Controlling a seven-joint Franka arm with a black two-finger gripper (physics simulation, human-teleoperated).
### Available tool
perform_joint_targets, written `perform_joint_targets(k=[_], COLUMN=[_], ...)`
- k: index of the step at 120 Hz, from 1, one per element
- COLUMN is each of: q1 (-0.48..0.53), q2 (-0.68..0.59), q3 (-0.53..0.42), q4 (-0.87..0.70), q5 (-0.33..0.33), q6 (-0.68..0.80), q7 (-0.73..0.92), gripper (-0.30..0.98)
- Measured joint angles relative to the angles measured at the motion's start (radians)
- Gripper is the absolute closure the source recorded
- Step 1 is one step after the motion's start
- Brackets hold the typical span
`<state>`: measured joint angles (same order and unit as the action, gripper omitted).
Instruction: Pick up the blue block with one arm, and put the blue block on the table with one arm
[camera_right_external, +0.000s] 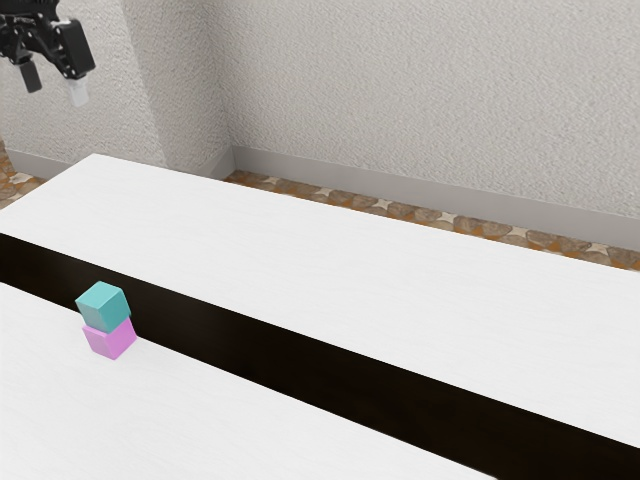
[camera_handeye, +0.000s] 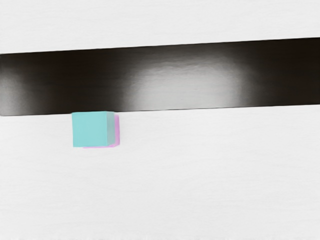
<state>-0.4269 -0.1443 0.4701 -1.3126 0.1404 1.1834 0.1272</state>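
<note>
The hand (camera_right_external: 54, 87) has its fingers apart, and the blue block (camera_right_external: 101, 306) sits atop the pink block (camera_right_external: 112, 341).

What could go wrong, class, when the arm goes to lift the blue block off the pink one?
Closing too low, the open jaws might also catch the pink block directly beneath the blue block. A sideways bump could topple this stack, since nothing beside it braces it. The upper block might then tumble onto the dark strip alongside.
</note>
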Motion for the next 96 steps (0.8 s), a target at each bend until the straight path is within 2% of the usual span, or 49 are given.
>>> perform_joint_targets(k=[16, 48, 70, 96], q1=[0.001, 0.011, 0.017, 0.023], q2=[0.006, 0.002, -0.013, -0.075], q3=[-0.001, 0.016, 0.091, 0.228], q4=[-0.044, -0.398, -0.524, -0.660], q5=[0.013, -0.008, 0.020, 0.104], q6=[0.002, 0.169, 0.296, 0.403], q7=[0.007, 0.015, 0.014, 0.007], gripper=[0.00, 0.00, 0.00, 0.00])
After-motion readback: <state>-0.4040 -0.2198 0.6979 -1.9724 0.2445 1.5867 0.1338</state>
